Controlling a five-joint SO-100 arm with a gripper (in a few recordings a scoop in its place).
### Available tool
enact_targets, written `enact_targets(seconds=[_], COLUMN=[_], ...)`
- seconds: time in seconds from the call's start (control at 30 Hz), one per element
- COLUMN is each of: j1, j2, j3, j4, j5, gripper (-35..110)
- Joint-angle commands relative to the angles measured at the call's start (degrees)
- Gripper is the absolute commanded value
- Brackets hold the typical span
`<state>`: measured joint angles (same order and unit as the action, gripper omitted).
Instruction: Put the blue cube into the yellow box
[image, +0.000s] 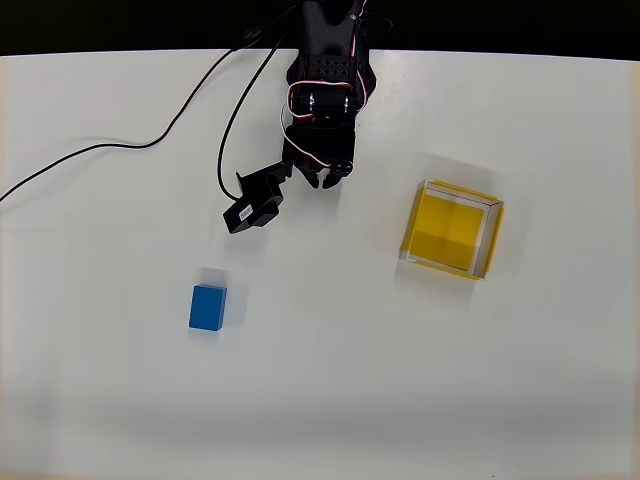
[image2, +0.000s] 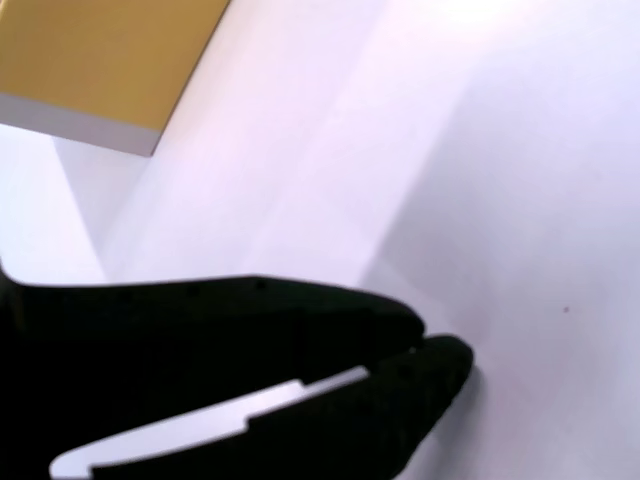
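The blue cube (image: 207, 307) lies on the white table, left of centre and toward the front in the overhead view. Over on the right stands the yellow box (image: 453, 230), empty, with thin pale walls; the wrist view catches one corner of that box (image2: 100, 60) at its top left. My black gripper (image: 326, 180) hangs near the back of the table, between the two and well clear of both. In the wrist view the gripper (image2: 425, 345) has its fingers closed tip to tip, with nothing between them.
A black camera module (image: 255, 205) sticks out to the left of the arm in the overhead view. Black cables (image: 150, 140) trail across the back left of the table (image: 330, 400). The table's back edge runs just behind the arm.
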<state>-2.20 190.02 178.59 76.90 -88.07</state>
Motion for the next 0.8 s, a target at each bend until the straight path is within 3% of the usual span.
enact_targets(seconds=[0.0,0.63,0.77], j1=[-1.1,-1.8,-1.1], j2=[1.7,1.7,1.6], j3=[1.6,1.6,1.6], j4=[0.9,0.7,0.7], j5=[-2.8,-1.5,-5.4], gripper=[0,0,0])
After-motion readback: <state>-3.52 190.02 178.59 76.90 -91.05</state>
